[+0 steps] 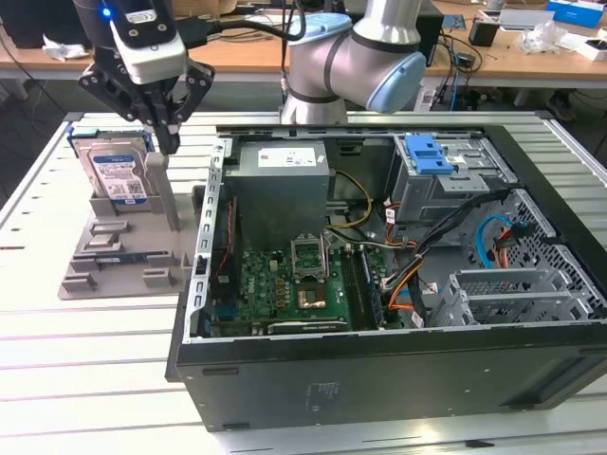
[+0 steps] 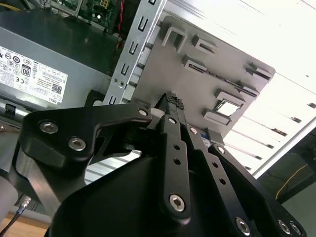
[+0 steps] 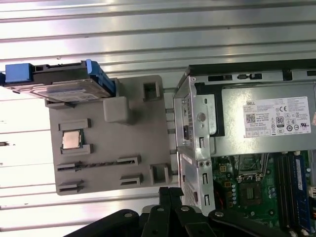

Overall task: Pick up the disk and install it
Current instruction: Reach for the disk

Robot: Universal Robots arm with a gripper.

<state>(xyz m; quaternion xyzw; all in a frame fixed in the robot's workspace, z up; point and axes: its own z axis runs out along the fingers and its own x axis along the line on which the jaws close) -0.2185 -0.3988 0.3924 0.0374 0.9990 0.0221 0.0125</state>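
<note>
Disk (image 1: 114, 175) stands on its thin edge at the far left of a grey holder (image 1: 119, 270) in the exterior view. Its wide face is turned to the near side. A blue frame runs round it. In the first wrist view we look down on its top edge. We think its long side runs left to right, along the far edge of the holder.

The hand (image 1: 169, 142) hangs just to the exterior view's right of it and higher up. So it lies to the left of the hand and lower down. The two are close but do not touch. The hand's two fingers (image 2: 171, 143) look pressed together, with nothing between them.

On its face we see a white and blue label with small print and bar codes.

To the exterior view's right of the holder lies an open computer case (image 1: 379, 370). Inside, at the far side, is a grey power box (image 1: 280, 194) with a white sticker (image 1: 289, 158) full of small marks. Holder and case both rest on a pale, ribbed metal surface (image 1: 76, 379).
</note>
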